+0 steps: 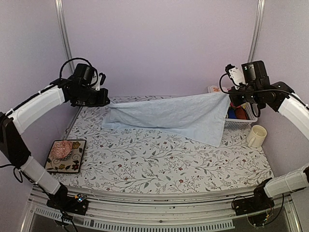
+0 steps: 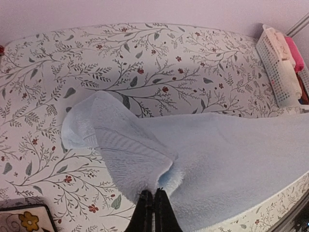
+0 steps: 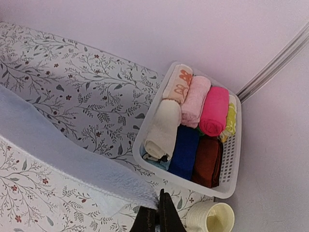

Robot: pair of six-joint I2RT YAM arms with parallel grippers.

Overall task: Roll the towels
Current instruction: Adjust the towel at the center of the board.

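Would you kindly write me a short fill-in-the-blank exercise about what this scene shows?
1. The towel stretched between the left gripper and the right gripper is light ____.
2. The basket holding the rolled cloths is ____ in colour.
3. The pink knitted lump sits on a tray at the ____ side of the table.

Missing words: blue; white; left.

Blue towel (image 1: 178, 116) hides part of the basket (image 1: 239, 124).
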